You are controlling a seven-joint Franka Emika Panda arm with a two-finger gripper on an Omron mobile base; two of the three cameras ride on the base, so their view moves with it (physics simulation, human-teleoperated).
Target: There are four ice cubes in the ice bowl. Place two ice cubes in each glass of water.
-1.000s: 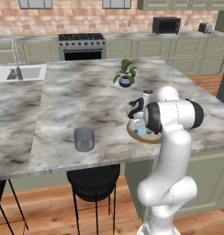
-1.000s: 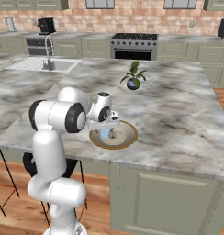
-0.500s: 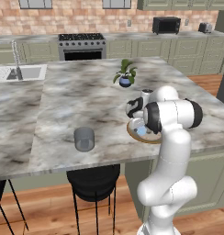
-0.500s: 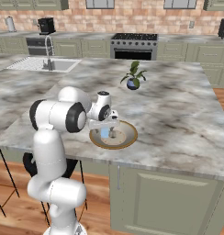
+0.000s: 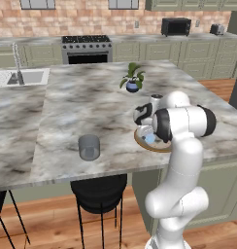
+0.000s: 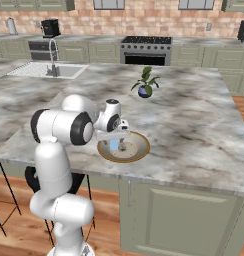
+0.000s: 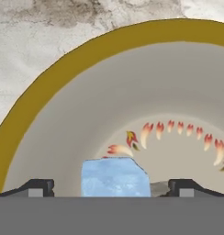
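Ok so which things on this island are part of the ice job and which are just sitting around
Part of the job:
- ice bowl
- ice cube, between the open gripper tips
- glass of water

Just lying about:
- potted plant
- sink
- stove
- microwave

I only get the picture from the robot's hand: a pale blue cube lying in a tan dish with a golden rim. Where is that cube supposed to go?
Observer: A short grey see-through tumbler stands on the marble counter, apart from the wide tan bowl, off to the arm's left.
Visitor: Anything else on that counter?
Observer: A small blue pot with a green plant, beyond the bowl.
Visitor: Is the robot stretching far?
Observer: No. The bowl sits near the counter's front edge, and the white arm bends down right over it.
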